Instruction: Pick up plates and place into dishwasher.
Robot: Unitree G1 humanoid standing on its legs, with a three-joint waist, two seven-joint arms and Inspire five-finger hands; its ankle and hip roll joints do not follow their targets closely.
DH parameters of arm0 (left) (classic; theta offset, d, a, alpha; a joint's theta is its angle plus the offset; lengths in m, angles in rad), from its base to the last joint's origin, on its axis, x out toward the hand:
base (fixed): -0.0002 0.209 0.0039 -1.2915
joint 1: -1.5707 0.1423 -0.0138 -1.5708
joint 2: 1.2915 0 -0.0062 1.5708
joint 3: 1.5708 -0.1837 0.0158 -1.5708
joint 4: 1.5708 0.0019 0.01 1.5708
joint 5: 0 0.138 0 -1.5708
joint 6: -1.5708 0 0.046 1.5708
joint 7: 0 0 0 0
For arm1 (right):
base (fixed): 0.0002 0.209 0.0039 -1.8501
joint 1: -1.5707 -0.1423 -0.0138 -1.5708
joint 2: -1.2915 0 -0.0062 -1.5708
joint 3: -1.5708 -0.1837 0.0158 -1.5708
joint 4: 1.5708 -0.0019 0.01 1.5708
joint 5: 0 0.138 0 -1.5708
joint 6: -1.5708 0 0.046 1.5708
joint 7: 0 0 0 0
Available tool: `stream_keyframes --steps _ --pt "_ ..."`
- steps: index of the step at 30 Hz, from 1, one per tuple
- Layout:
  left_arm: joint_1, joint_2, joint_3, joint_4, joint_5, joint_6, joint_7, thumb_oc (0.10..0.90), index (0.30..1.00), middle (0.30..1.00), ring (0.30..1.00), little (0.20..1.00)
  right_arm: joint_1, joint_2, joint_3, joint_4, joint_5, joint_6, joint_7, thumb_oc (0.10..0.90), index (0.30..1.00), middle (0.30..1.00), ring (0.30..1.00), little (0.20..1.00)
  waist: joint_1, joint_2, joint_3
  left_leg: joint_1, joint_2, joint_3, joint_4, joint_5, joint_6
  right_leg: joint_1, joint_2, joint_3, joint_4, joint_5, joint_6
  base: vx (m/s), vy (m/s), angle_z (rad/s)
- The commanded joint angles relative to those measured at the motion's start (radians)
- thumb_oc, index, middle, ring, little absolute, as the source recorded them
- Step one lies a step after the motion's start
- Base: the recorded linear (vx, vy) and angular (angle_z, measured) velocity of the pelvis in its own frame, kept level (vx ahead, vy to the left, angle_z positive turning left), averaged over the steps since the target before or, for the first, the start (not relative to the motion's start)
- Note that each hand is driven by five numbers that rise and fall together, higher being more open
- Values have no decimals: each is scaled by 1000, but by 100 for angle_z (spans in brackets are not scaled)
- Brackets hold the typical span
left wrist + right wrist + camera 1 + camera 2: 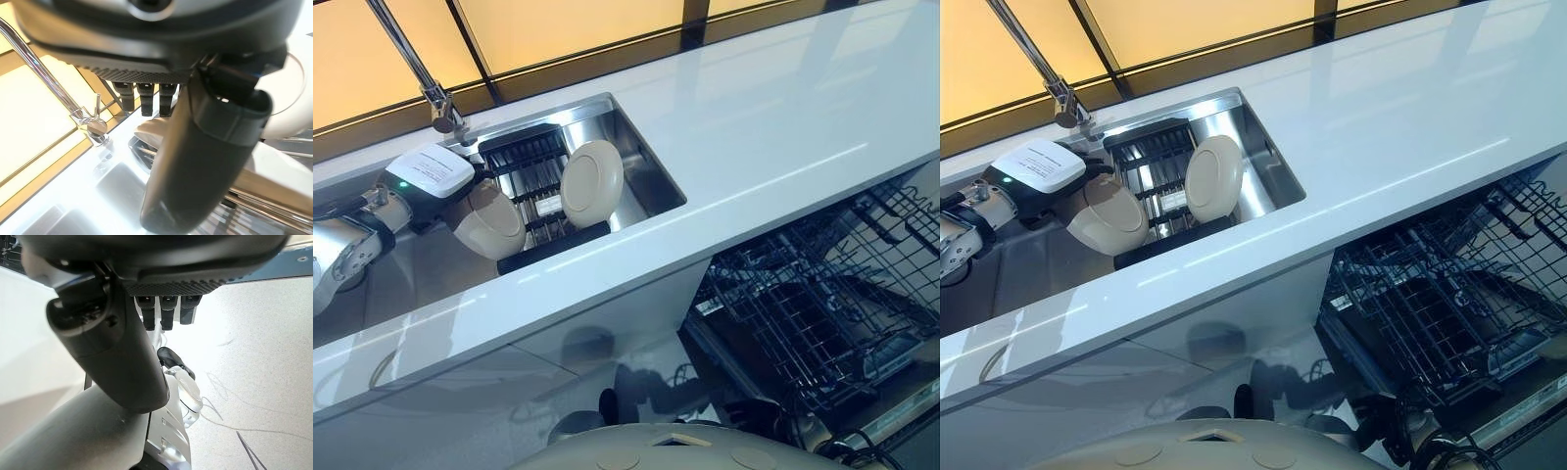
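A sink sits in the upper left of the frame, set into a countertop that runs across the frame. In the sink stands a dish rack holding two plates side by side. A faucet rises behind the sink. At the lower right, below the countertop, lies an open dishwasher rack.

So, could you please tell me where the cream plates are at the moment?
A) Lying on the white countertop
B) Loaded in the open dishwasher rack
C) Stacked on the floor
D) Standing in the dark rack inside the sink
D: two cream plates stand on edge in the dark rack inside the sink, with the left robot hand at the nearer one; the dishwasher rack holds no plates.
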State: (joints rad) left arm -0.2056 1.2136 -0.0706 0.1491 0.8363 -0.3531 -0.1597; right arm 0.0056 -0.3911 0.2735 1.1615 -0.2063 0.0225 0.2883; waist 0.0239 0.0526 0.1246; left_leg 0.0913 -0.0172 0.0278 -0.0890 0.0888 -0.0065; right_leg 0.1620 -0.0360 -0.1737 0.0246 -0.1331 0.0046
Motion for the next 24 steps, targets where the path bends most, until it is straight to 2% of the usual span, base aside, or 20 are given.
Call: stream_keyframes --steps 1,15,17,18,19,20,24 --pt "-123 16 110 1 3 48 18 800 900 900 900 900 -38 -11 -31 -45 39 -44 6 800 900 900 900 900 -9 25 -4 34 -66 18 13 -151 43 -80 37 15 44 22 81 0 0 0" --pt "-145 -28 83 -59 27 36 -98 800 900 900 900 900 -40 -8 -33 -46 42 -44 1 800 900 900 900 900 -16 24 3 34 -69 22 14 -151 44 -84 37 18 50 22 83 0 0 0" --pt "-148 -30 86 -65 15 37 -96 580 712 712 712 680 -39 -6 -36 -46 40 -45 1 800 900 900 900 900 -16 23 4 33 -69 22 14 -151 44 -86 37 19 51 22 83 0 0 0" --pt "-151 -29 84 -67 3 40 -94 358 521 521 521 458 -39 -6 -35 -47 40 -44 2 800 900 900 900 900 -17 24 4 34 -68 23 14 -151 44 -86 37 19 51 22 83 0 0 0" --pt "-152 -30 87 -70 -9 38 -81 213 396 396 396 313 -38 -5 -35 -48 40 -44 1 800 900 900 900 900 -17 23 5 33 -69 23 14 -151 44 -86 37 20 52 22 83 0 0 0" --pt "-156 -30 85 -71 -24 35 -66 100 300 300 300 200 -38 -4 -34 -46 42 -45 -1 800 900 900 900 900 -18 24 6 33 -69 24 14 -151 44 -87 37 21 52 22 83 0 0 0" --pt "-157 -42 87 -65 -30 34 -1 100 300 300 300 200 -36 -1 -34 -40 43 -52 -4 800 900 900 900 900 -18 22 9 33 -69 26 13 -152 45 -88 37 22 51 23 83 0 3 -3"
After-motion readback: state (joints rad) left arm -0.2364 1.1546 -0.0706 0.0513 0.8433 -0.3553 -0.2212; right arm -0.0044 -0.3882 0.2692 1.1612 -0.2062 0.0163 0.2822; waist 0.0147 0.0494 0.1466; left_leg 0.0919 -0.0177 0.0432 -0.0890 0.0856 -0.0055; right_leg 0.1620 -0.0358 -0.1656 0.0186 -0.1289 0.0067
